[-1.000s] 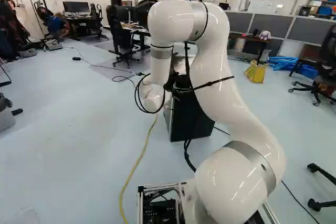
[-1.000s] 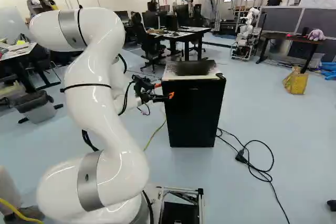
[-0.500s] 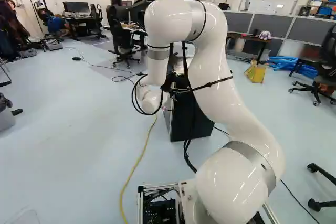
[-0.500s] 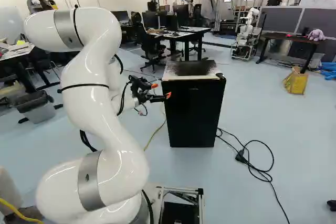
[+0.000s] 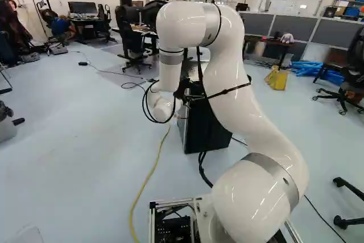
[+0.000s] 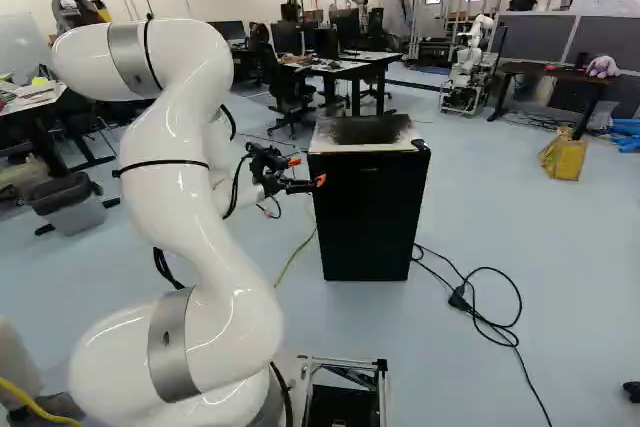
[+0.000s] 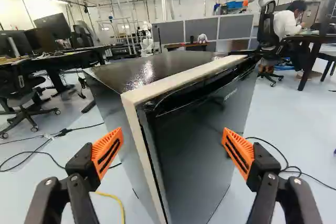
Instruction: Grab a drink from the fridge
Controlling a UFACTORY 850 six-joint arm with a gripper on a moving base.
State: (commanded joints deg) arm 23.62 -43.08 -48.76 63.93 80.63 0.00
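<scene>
So, the robot's at the fridge (image 6: 368,222), but no drink shows in any view. It's presumably inside behind the door (image 7: 197,150), which looks closed to me. The fridge sits on the floor (image 5: 85,157) with its door side towards the base.

The hand (image 7: 172,136) is empty and spread wide, orange pads (image 7: 107,150) well apart. It's up near the fridge's top, by the corner at the left of the right base view. From the wrist, the near upright edge runs down between the two fingers, one out past the side wall and the other in front of the door.

That edge is the whole game, imo. What looks like a hinge (image 6: 419,145) is at the opposite top corner, so the hand is on the side that should swing out. The next move probably wants a finger in at the seam beside the pale trim (image 7: 137,124), or into the dark recess along the door's top edge. Can't really tell from these angles how close the pads are to the door.

There seems to be swing room between door and base, though the arm (image 6: 180,177) would have to back off with it. Watch the black cable (image 6: 500,337) on the floor beyond the hinge edge.
</scene>
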